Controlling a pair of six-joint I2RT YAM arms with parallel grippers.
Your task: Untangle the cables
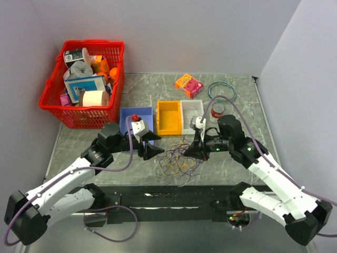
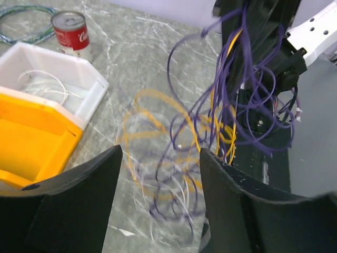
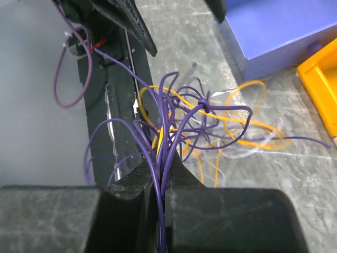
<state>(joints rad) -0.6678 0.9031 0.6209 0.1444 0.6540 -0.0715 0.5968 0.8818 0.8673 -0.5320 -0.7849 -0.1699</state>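
The cables (image 1: 178, 159) are a loose tangle of dark purple, yellow-orange and white wires hanging over the marble table between the two arms. My right gripper (image 1: 186, 151) is shut on a bundle of purple strands and a yellow one (image 3: 160, 168), holding the cables (image 3: 205, 121) up while the rest hangs below. My left gripper (image 1: 152, 152) hovers just left of the tangle. In the left wrist view it (image 2: 160, 197) stands open, and the cables (image 2: 174, 158) hang beyond its fingers (image 2: 79, 200), untouched.
A red basket (image 1: 52, 100) full of items sits at the back left. Blue (image 1: 126, 113), yellow (image 1: 168, 117) and white (image 1: 192, 108) bins line the middle. Behind them are a soup can (image 1: 217, 109), a teal wire coil (image 1: 221, 89) and an orange-pink box (image 1: 188, 84).
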